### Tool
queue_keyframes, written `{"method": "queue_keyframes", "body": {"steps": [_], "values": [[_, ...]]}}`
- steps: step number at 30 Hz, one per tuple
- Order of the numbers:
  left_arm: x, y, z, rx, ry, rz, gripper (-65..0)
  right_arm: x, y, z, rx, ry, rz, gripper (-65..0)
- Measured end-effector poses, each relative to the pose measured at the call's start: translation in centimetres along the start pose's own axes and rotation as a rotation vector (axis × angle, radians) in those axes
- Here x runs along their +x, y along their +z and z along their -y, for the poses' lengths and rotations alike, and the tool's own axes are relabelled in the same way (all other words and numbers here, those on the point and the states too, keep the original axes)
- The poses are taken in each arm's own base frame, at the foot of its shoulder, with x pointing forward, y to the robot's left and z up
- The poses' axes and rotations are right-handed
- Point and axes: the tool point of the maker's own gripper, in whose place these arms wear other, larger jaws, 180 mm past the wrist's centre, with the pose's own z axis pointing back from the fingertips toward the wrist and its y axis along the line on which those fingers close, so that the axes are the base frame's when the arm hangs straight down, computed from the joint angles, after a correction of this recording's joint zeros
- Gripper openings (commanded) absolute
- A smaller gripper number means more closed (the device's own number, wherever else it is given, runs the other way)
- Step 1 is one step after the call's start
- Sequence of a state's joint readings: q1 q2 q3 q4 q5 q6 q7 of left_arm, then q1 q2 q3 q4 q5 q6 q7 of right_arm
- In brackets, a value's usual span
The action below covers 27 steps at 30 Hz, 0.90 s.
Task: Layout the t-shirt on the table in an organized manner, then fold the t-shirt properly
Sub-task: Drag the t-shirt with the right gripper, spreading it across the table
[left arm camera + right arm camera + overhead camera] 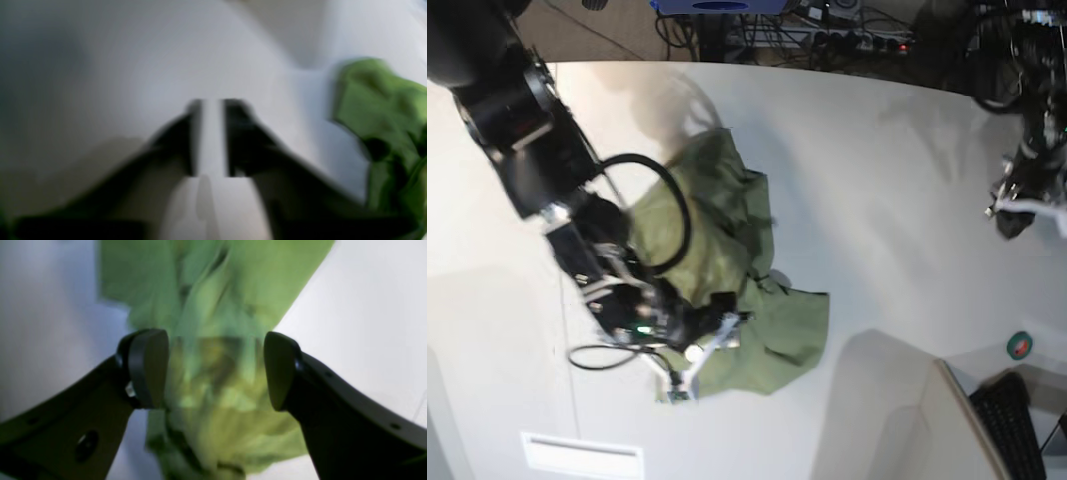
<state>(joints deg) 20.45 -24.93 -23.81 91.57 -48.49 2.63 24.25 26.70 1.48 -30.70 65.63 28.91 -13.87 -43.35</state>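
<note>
I count one t-shirt (727, 260), the only cloth in view, lying on one table (877, 170). I have two arms in sight, each with one gripper: the left gripper (211, 138) and the right gripper (215, 370). I also count one white label (582, 456), one keyboard (1015, 422) and one small round green item (1021, 346).

Plain olive-green t-shirt (727, 260), off-white table (877, 180) with a thin dark seam, black jaws.
</note>
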Motion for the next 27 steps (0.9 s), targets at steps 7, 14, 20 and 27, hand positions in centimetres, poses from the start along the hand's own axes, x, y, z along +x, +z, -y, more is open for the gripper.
{"method": "queue_keyframes", "body": {"steps": [7, 14, 20, 27], "values": [[-0.3, 1.8, 0.1, -0.013, 0.011, 0.013, -40.5, -0.1, -3.6, -3.7, -0.078, 0.047, -0.01, -22.2], [-0.6, 1.7, 0.5, -0.02, 0.027, 0.014, -40.5, -0.1, -3.8, 2.3, -0.288, -0.035, 0.018, -21.9], [-1.1, 1.6, 0.9, -0.025, 0.045, 0.008, -40.5, 0.3, -3.8, 1.3, -0.269, -0.034, 0.03, -23.4], [-1.5, 1.5, 0.3, -0.012, 0.05, -0.001, -40.5, -1.4, -4.2, 1.7, -0.274, -0.05, 0.004, -65.0]]}}
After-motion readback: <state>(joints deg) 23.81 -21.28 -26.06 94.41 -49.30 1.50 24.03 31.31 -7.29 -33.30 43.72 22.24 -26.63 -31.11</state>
